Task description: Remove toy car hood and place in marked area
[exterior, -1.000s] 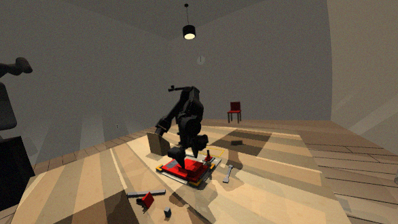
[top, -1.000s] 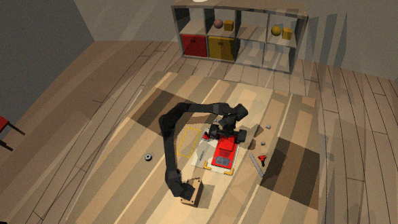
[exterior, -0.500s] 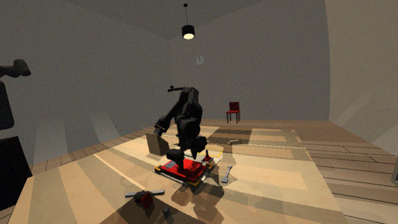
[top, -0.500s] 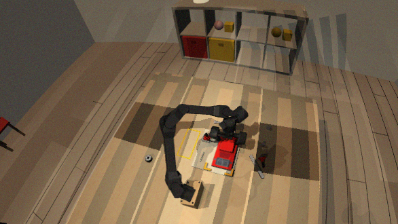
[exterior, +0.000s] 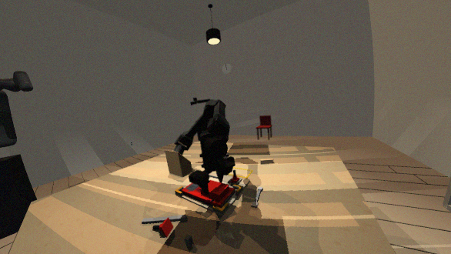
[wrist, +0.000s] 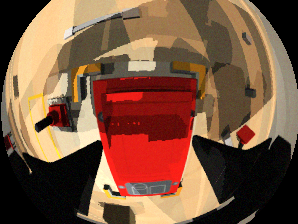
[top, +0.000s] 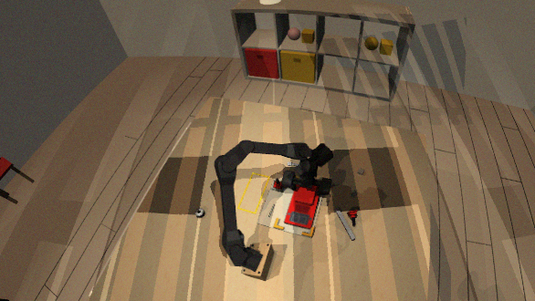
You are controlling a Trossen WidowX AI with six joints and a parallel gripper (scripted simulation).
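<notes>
The red toy car [top: 299, 207] [exterior: 204, 196] sits on a pale board [top: 279, 205]. Its hood seems to be the raised red part [top: 306, 196] [exterior: 220, 192] [wrist: 147, 107]; the seam is unclear. My gripper [top: 307, 184] [exterior: 213, 182] [wrist: 148, 143] is open and empty. Its black fingers stand wide apart on either side of the red body in the wrist view, with gaps visible there. Whether the fingertips are above or beside the hood is hard to tell. The marked area is a yellow outline [top: 246, 211] [wrist: 36, 96] beside the board, with nothing seen inside it.
A red piece with a black handle [top: 277, 184] [exterior: 235, 178] [wrist: 59, 115] stands on the board beside the car. A grey bar [top: 345, 225] [exterior: 163, 219] and another red piece [top: 352, 215] [wrist: 245, 134] lie on the other side. A silver part [exterior: 258, 197] [wrist: 103, 19] lies beyond the board.
</notes>
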